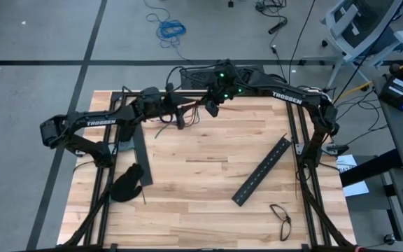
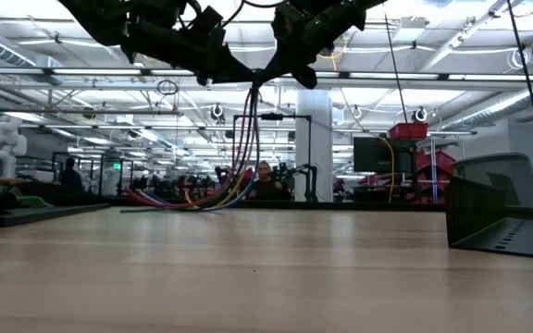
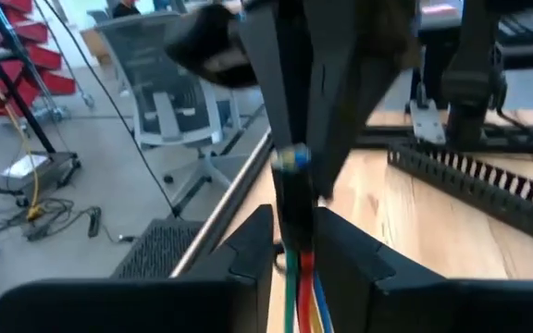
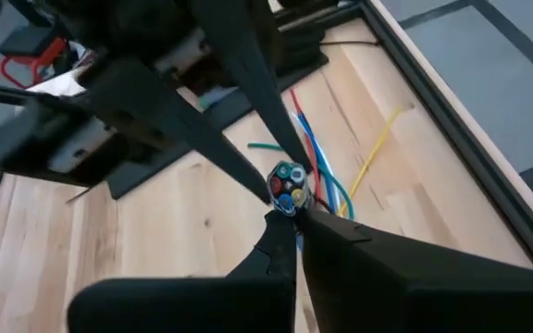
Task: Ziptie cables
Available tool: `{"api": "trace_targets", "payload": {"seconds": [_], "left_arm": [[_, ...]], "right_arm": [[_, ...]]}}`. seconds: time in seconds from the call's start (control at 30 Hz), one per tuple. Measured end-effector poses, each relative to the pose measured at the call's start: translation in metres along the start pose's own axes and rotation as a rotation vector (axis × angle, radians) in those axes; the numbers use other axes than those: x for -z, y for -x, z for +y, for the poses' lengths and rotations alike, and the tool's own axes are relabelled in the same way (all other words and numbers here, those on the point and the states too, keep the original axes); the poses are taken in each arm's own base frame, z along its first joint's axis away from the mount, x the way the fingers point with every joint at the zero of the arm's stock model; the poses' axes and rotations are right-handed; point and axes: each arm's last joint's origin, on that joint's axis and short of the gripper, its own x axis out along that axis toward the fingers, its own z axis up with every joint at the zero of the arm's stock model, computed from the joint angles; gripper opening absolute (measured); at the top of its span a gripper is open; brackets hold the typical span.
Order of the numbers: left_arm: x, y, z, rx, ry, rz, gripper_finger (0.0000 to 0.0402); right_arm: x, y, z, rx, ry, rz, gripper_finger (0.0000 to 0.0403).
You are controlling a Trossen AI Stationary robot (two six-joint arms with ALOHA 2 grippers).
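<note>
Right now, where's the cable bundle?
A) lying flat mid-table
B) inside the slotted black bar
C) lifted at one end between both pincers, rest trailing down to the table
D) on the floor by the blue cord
C: in the low view the cables hang from where the left pincer and right pincer meet above the table, curving down onto the wood.

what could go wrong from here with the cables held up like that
Both claws, the left claw and the right claw, pinch the cables at the top ends only, so a wire might slip out. The lower ends trail on the table and may snag. The arms sit close together and could collide.
</note>
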Motion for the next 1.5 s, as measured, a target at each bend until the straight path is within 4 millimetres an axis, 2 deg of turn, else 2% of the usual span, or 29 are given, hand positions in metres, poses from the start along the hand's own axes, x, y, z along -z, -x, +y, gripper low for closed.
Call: {"api": "trace_targets", "payload": {"seconds": [0.17, 0.4, 0.63, 0.8, 0.9, 1.03, 1.13, 1.27, 1.37, 1.5], "left_arm": [[-0.005, 0.004, 0.005, -0.032, -0.003, -0.030, 0.0070], [0.001, 0.002, 0.001, -0.015, -0.004, 0.027, 0.0067], [0.003, 0.002, 0.000, -0.023, 0.002, 0.047, 0.0029], [0.008, 0.002, 0.003, -0.061, 0.009, 0.099, 0.0025], [0.014, 0.003, 0.001, -0.034, 0.018, 0.162, 0.0025], [0.020, 0.004, -0.006, 0.042, 0.026, 0.219, 0.0025], [0.025, 0.004, -0.009, 0.059, 0.025, 0.240, 0.0025], [0.026, 0.004, -0.009, 0.057, 0.020, 0.233, 0.0025], [0.030, 0.000, -0.010, 0.077, -0.008, 0.242, 0.0025], [0.042, -0.010, -0.011, 0.088, -0.016, 0.279, 0.0025]], "right_arm": [[0.005, -0.011, -0.004, 0.002, -0.014, 0.041, 0.0005], [0.001, -0.012, -0.004, -0.003, -0.004, 0.002, 0.0004], [0.001, -0.010, -0.008, 0.001, -0.024, -0.002, 0.0002], [0.009, -0.005, -0.024, 0.113, -0.040, 0.076, 0.0001], [0.017, 0.006, -0.037, 0.195, -0.019, 0.159, 0.0001], [0.042, 0.032, -0.055, 0.246, -0.042, 0.428, 0.0010], [0.068, 0.053, -0.059, 0.220, -0.095, 0.655, 0.0033], [0.094, 0.073, -0.045, 0.178, -0.145, 0.680, 0.0066], [0.120, 0.062, -0.030, 0.185, -0.192, 0.613, 0.0081], [0.159, 0.026, -0.001, 0.099, -0.265, 0.493, 0.0096]]}}
